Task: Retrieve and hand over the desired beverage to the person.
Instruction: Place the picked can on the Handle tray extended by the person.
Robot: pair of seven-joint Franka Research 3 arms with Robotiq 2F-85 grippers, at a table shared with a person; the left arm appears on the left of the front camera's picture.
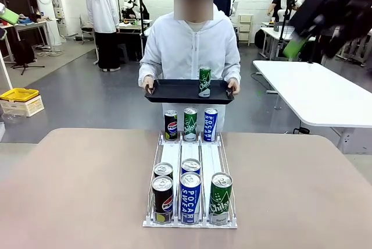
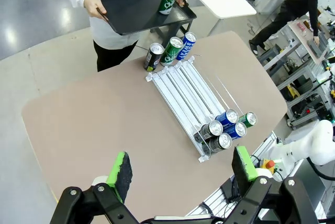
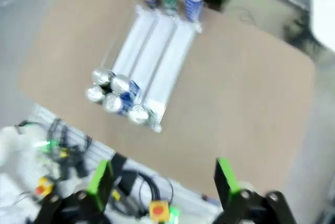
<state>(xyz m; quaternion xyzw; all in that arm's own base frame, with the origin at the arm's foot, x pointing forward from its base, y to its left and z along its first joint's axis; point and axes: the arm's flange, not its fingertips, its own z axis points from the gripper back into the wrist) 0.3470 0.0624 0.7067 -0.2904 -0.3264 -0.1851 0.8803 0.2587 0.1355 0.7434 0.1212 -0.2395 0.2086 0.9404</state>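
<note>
Left fingers (image 2: 121, 174), right fingers (image 3: 100, 180) apart | tan table (image 1: 75, 191) — can rack (image 1: 203, 159) | grey floor (image 1: 87, 98)

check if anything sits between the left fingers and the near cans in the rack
nothing visible does: the left fingers hang open over the table, and the five near cans stand uncovered. between them and the tray, three far cans stand at the end of the rack.

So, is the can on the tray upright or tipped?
Upright: the green can stands on its base on the tray, top up.
</note>
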